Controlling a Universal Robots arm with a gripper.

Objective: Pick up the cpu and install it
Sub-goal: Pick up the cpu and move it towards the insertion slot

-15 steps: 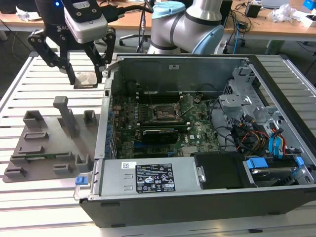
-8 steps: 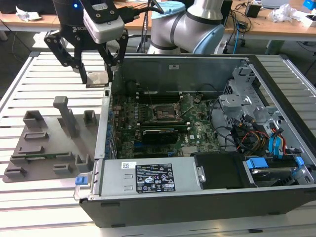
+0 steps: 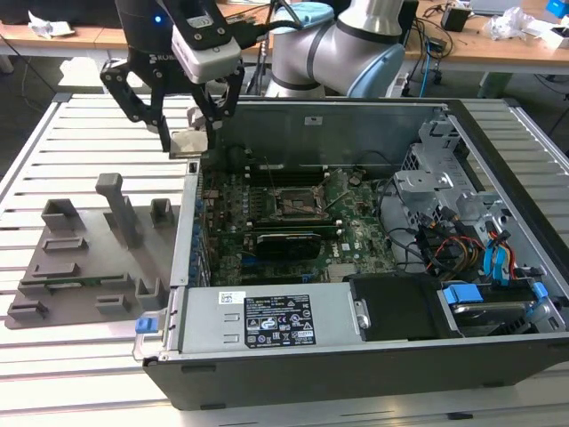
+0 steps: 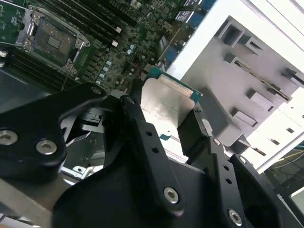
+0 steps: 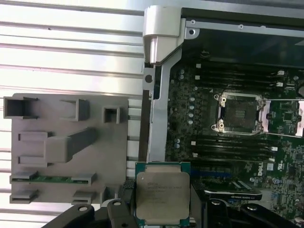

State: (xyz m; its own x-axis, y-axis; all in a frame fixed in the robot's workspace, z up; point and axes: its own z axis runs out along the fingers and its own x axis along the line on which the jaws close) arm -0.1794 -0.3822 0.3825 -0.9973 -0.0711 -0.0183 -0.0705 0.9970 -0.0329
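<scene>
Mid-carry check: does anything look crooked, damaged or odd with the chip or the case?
Nothing stands out. The cpu sits squarely in the gripper, over the wall of the case on the exterior view's left. The socket looks empty.

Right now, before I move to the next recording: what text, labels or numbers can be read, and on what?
Nothing reads clearly enough to quote.
White label on the computer case: print too small.
cpu top, between the jaws: faint marking, blurred.
Motherboard: white lettering, too small.
</scene>
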